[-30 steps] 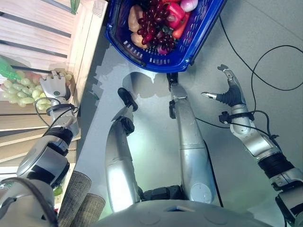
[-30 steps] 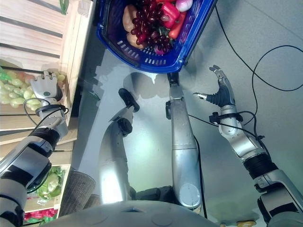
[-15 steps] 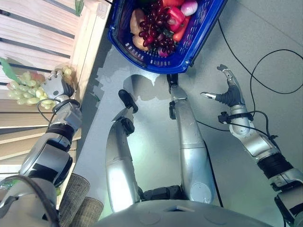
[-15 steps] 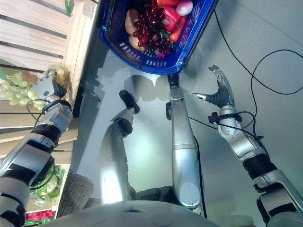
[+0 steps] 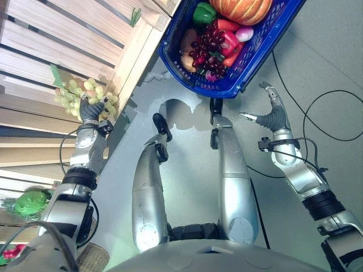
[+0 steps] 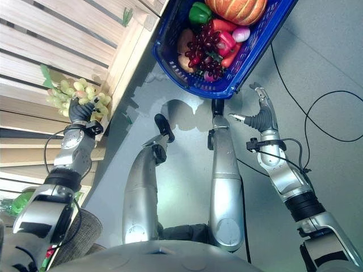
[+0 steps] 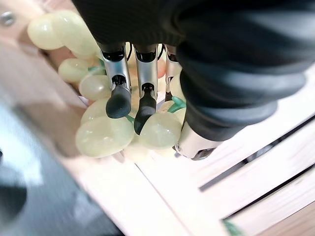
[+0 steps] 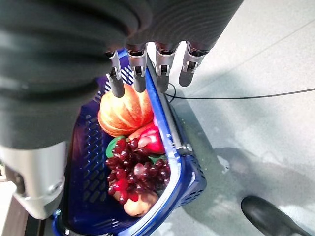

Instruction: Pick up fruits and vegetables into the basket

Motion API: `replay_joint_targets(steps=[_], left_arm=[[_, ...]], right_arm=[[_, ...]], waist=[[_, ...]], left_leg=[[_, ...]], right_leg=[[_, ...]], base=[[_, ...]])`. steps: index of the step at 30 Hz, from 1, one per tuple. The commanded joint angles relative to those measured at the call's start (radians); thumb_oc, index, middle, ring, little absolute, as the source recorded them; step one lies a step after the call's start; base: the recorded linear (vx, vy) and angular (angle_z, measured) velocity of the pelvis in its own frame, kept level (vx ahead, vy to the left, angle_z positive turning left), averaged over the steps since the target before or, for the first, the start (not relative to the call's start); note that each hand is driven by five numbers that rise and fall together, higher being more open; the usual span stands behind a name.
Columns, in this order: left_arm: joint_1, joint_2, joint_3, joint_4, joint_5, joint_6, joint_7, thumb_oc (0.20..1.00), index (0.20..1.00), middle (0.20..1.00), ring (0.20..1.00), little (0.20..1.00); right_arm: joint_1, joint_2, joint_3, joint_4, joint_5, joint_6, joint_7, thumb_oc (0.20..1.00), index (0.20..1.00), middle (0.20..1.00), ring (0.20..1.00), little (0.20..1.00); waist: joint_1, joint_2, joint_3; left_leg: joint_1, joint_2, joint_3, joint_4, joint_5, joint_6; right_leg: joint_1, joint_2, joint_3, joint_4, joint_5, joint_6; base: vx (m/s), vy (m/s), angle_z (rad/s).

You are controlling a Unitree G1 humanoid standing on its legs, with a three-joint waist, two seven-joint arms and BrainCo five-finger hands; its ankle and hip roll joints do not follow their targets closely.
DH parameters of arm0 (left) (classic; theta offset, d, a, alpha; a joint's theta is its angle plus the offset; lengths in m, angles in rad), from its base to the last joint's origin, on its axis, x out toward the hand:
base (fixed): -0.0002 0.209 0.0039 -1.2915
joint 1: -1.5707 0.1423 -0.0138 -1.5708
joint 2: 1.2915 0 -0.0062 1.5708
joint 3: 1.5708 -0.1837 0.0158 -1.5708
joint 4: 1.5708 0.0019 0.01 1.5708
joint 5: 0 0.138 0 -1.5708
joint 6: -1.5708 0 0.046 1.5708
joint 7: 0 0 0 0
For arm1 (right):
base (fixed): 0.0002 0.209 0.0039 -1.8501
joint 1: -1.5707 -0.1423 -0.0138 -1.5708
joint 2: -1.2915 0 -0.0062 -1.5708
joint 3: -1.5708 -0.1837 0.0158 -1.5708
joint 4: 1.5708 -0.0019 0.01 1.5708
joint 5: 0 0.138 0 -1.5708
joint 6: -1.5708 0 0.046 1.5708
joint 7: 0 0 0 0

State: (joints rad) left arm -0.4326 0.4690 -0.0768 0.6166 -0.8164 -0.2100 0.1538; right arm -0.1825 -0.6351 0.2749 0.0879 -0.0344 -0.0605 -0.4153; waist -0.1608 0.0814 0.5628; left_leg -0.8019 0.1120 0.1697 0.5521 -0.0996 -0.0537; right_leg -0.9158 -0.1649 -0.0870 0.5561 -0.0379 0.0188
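A bunch of green grapes (image 5: pixel 76 93) hangs at the edge of the wooden shelf (image 5: pixel 51 34), and my left hand (image 5: pixel 91 110) is shut on it. In the left wrist view its fingers (image 7: pixel 118 98) curl round the pale grapes (image 7: pixel 108 135). The blue basket (image 5: pixel 224 90) stands on the floor ahead; it holds a pumpkin (image 5: pixel 241 8), a green pepper (image 5: pixel 203 12), red grapes (image 5: pixel 204 48) and other produce. My right hand (image 5: pixel 275 118) hovers open to the right of the basket, holding nothing. Its straight fingers (image 8: pixel 140 73) show above the basket's wall (image 8: pixel 88 162).
The slatted wooden shelf runs along the left side. A green leafy vegetable (image 5: pixel 31 201) lies on a lower level of it. Grey floor lies between the shelf and the basket.
My left hand has closed on the green grapes at the shelf's edge. The camera has shifted. The right hand has kept its pose.
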Motion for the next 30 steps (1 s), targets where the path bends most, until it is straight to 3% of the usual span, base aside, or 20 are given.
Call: replay_joint_targets(steps=[1, 5, 18, 28, 30], left_arm=[[0.099, -0.078, -0.032, -0.107, -0.069, -0.044, -0.094, 0.200, 0.200, 0.200, 0.200, 0.200], [0.140, -0.069, -0.020, -0.249, -0.042, -0.060, -0.065, 0.200, 0.200, 0.200, 0.200, 0.200], [0.191, -0.018, 0.039, -0.536, -0.024, -0.074, -0.039, 0.200, 0.200, 0.200, 0.200, 0.200], [0.162, 0.020, 0.048, -0.660, 0.034, -0.006, -0.057, 0.200, 0.200, 0.200, 0.200, 0.200], [0.144, 0.031, 0.041, -0.675, 0.049, 0.011, -0.061, 0.200, 0.200, 0.200, 0.200, 0.200]], right_arm=[[0.072, 0.004, -0.025, -0.094, -0.045, 0.017, 0.026, 1.000, 1.000, 1.000, 1.000, 1.000], [0.094, 0.010, -0.035, -0.112, -0.068, 0.073, 0.072, 1.000, 1.000, 1.000, 1.000, 1.000], [0.111, 0.008, -0.030, -0.146, -0.151, 0.158, 0.177, 1.000, 1.000, 1.000, 1.000, 1.000], [0.026, 0.014, 0.027, -0.155, -0.238, 0.216, 0.276, 1.000, 1.000, 1.000, 1.000, 1.000], [-0.018, 0.012, 0.046, -0.162, -0.244, 0.233, 0.283, 1.000, 1.000, 1.000, 1.000, 1.000]], waist=[[0.014, -0.030, -0.043], [0.020, -0.032, -0.043], [0.037, -0.035, -0.043], [0.062, -0.033, -0.043], [0.068, -0.033, -0.043]], left_leg=[[0.003, -0.044, 0.033, -0.033, -0.045, 0.044], [0.051, -0.048, 0.035, -0.044, -0.044, 0.049], [0.203, -0.053, 0.032, -0.075, -0.045, 0.052], [0.296, -0.059, 0.014, -0.098, -0.044, 0.047], [0.306, -0.058, 0.021, -0.115, -0.014, 0.052]], right_leg=[[0.033, 0.021, 0.000, 0.015, -0.099, 0.072], [0.085, 0.020, -0.002, 0.006, -0.099, 0.068], [0.246, 0.009, 0.001, -0.015, -0.114, 0.069], [0.349, -0.004, -0.004, -0.031, -0.123, 0.073], [0.362, -0.008, -0.013, -0.050, -0.096, 0.066]], base=[[0.00, 0.000, 0.00], [0.00, 0.000, 0.00], [0.00, 0.000, 0.00], [0.00, 0.000, 0.00], [-0.06, -0.030, 0.02]])
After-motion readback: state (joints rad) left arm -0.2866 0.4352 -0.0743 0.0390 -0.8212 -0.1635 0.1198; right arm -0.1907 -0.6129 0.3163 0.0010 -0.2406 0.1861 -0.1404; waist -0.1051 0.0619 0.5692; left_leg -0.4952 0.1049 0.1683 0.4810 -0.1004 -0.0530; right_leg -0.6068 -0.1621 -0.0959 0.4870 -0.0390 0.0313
